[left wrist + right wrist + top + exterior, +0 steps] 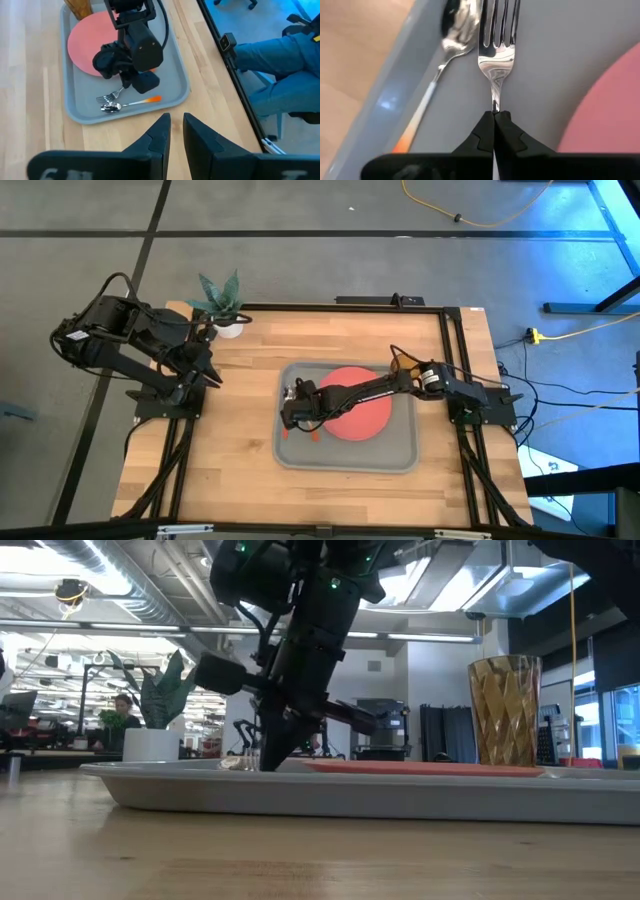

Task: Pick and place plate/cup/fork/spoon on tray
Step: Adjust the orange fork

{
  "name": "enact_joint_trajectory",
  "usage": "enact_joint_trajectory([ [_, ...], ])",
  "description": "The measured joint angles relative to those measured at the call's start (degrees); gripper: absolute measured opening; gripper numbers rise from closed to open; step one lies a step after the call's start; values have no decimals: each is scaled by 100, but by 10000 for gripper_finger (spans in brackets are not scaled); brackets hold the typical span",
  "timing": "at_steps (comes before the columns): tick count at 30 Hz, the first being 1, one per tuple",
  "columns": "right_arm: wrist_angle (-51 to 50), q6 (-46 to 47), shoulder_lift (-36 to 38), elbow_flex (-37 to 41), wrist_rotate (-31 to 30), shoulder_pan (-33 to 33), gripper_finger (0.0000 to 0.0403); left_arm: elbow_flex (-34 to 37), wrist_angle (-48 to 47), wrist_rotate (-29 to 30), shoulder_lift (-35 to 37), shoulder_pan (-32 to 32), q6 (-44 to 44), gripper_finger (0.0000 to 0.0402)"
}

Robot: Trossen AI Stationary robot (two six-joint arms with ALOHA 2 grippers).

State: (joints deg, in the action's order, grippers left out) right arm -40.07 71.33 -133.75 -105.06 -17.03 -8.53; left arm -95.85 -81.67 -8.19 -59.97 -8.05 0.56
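The grey tray (pixel 400 455) lies mid-table with the coral-red plate (pixel 365 415) flat on it. My right gripper (pixel 495 120) reaches over the tray's left part and is shut on the fork (pixel 498 45). The spoon (pixel 451 35) lies on the tray floor beside the fork, toward the tray's left rim, and also shows in the left wrist view (pixel 127 104). The amber cup (pixel 503 710) stands upright on the tray; it also shows in the left wrist view (pixel 80 6) past the plate. My left gripper (pixel 176 127) is open and empty, left of the tray. My right gripper pinches the fork's thin metal neck (pixel 495 102), just behind the tines, between its two fingertips. The fingers lie along the fork, slanting down from the table's right. The tines (pixel 106 97) point toward the tray's back rim, low over the tray floor; whether they touch it I cannot tell.
A white pot with a green plant (pixel 225 310) stands at the table's far left, close to my left arm. Bare wood (pixel 230 460) lies left of and in front of the tray. A person in blue trousers (pixel 280 65) sits beyond the table's edge.
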Motion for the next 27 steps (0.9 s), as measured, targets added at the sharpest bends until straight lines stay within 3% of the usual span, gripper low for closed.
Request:
enact_joint_trajectory([
  [7,-385,551,29,0,124,93,0,0,-2,0,-1,-1,-2,45],
  [16,-31,612,31,-2,171,105,1,0,-17,0,-2,0,-2,45],
  [27,-26,600,31,-2,405,168,33,0,-19,-1,0,0,-44,45],
])
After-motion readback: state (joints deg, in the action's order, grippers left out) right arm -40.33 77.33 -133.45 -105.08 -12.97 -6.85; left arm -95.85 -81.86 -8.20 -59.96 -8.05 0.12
